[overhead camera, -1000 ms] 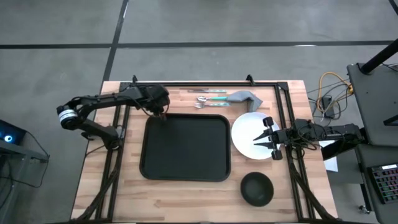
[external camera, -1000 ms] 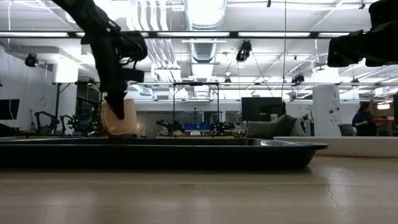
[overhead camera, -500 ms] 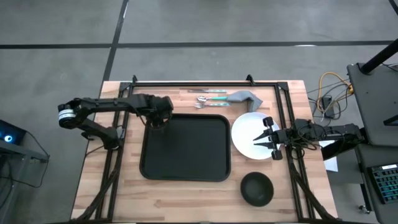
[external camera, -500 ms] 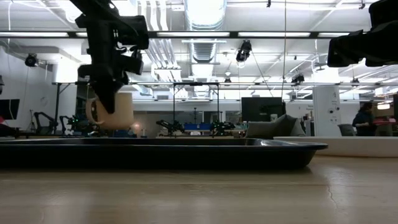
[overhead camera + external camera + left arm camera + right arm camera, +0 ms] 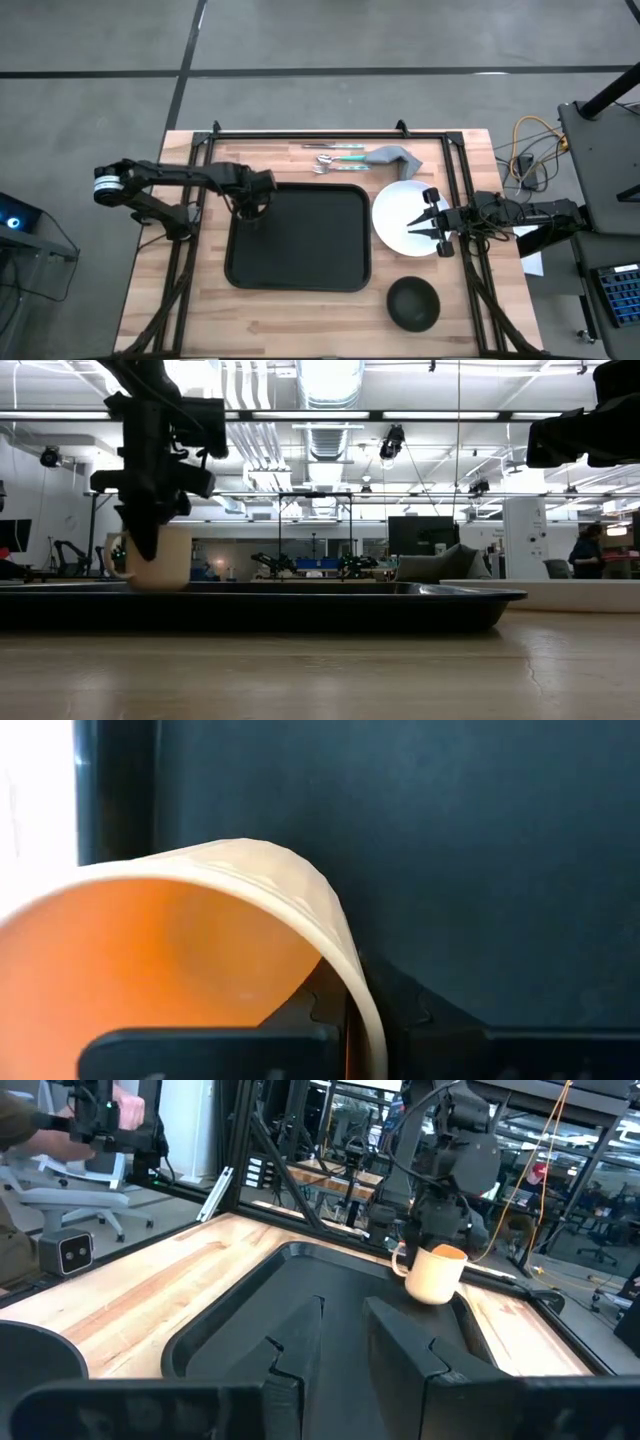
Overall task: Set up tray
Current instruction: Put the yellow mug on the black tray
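Since a second earlier, my left gripper [image 5: 251,199] had carried the mug [image 5: 152,559] from the upper left corner of the tray [image 5: 300,262] down along its left edge and lowered it almost to the floor. From the low view I could not tell whether the base touched. One finger sat inside the mug's rim and one outside, clamped on the wall. The tray lay flat at the centre of the table [image 5: 170,310].

I judged the step in hand to be placing the mug. Next I would need to settle it fully, part the fingers and lift straight up so the rim did not catch.

My right gripper [image 5: 436,221] waited at the right of the frame, fingers spread over the plate's [image 5: 398,222] right edge, holding nothing.

I counted one tray, one mug, one plate, one bowl [image 5: 413,303] at lower right, one napkin [image 5: 392,157], and what looked like three pieces of cutlery [image 5: 333,156] above the tray.
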Controlling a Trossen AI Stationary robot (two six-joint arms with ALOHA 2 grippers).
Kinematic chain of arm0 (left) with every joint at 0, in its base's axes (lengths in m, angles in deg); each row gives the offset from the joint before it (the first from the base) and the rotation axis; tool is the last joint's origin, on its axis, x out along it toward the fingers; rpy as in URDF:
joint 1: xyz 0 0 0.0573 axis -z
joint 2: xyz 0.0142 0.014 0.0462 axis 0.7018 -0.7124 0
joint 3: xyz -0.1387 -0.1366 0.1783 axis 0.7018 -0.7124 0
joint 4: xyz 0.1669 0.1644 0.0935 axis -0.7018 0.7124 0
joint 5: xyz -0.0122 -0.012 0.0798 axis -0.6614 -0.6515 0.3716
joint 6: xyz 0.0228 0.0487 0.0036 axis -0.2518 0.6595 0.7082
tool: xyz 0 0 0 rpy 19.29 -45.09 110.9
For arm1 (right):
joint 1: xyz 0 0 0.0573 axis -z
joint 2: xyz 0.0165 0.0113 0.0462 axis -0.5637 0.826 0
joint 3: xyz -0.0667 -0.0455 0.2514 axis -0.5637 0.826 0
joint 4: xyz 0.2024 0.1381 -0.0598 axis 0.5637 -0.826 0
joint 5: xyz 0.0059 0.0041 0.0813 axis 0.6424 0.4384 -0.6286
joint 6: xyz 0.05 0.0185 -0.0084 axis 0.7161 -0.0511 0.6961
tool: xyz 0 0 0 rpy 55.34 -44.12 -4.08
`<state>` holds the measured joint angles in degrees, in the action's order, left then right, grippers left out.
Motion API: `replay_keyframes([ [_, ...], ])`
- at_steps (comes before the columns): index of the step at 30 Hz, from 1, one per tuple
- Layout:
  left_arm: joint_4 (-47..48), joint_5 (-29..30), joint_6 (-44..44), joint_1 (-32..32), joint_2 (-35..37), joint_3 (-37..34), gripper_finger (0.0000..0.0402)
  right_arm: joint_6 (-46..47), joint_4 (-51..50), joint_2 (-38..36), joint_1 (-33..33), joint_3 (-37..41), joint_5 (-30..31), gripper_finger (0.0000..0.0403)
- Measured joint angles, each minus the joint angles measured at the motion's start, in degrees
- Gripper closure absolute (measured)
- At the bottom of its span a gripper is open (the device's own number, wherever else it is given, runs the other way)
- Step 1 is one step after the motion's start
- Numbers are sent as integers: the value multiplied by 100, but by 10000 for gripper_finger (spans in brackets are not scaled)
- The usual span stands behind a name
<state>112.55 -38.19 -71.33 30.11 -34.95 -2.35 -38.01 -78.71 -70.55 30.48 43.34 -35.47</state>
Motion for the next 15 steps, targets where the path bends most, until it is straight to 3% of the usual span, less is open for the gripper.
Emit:
replay_keyframes([
  [15,-38,2,11,-13,0,-61,384,0,2,0,0,0,0,335],
])
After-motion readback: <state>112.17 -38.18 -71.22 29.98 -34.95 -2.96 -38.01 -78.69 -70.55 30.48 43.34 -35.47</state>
